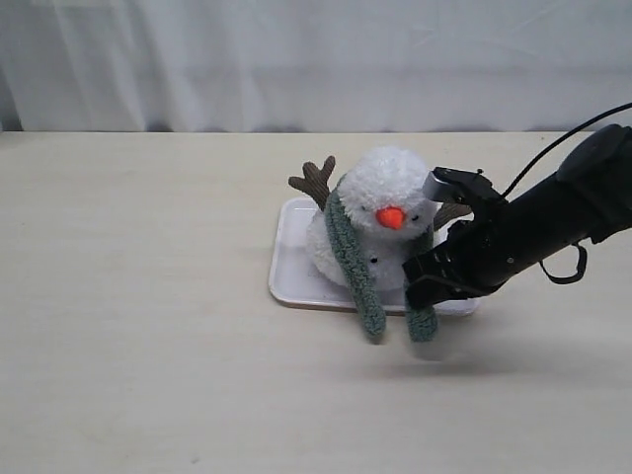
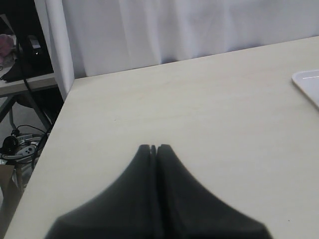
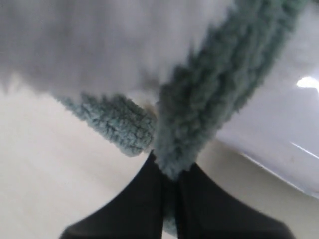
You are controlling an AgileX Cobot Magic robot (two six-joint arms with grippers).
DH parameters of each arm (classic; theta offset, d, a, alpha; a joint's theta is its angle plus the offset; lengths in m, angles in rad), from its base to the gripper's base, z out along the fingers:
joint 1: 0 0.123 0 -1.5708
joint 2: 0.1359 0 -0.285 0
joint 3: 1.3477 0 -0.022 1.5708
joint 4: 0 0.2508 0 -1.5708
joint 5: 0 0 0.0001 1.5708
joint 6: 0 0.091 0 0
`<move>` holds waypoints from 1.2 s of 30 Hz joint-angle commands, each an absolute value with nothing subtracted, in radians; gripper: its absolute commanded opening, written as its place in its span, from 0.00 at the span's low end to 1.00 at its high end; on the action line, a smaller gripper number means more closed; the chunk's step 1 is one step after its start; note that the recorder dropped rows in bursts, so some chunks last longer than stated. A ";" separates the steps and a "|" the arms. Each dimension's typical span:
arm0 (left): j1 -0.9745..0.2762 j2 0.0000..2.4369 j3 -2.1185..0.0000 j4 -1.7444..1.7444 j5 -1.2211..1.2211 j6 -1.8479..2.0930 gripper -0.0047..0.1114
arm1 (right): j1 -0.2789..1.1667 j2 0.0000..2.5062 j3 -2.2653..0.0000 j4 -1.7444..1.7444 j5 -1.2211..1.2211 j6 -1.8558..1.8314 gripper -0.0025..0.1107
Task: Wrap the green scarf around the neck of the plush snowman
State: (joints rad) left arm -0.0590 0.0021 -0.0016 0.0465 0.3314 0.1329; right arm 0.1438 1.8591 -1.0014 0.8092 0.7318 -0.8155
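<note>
The plush snowman (image 1: 380, 212) lies on a white tray (image 1: 291, 272), its orange nose facing forward. Draped round its neck, the green scarf (image 1: 351, 262) has one end hanging over the tray's front edge. My right gripper (image 1: 427, 293) is shut on the scarf's other end, which dangles just below the fingers. The right wrist view shows the scarf (image 3: 214, 94) pinched between the black fingers (image 3: 144, 199), with white plush (image 3: 99, 40) behind. My left gripper (image 2: 154, 148) is shut on nothing, hovering over bare table away from the snowman.
A white curtain (image 1: 316, 59) hangs behind the table. In the left wrist view the table's left edge (image 2: 50, 144) drops off towards shelving and cables. A corner of the tray (image 2: 309, 84) shows there too.
</note>
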 commanded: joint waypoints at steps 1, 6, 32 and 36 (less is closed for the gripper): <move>-0.060 0.000 0.000 0.043 0.321 0.130 0.04 | 0.143 1.859 -1.005 0.846 0.733 -0.869 0.06; -0.060 0.000 0.000 0.043 0.321 0.130 0.04 | 0.143 1.860 -1.005 0.881 0.733 -0.905 0.06; -0.060 0.000 0.000 0.043 0.322 0.130 0.04 | 0.143 1.856 -0.973 1.035 0.934 -1.050 0.57; -0.060 0.000 0.000 0.043 0.322 0.130 0.04 | 0.143 1.853 -0.973 1.035 0.999 -1.045 0.57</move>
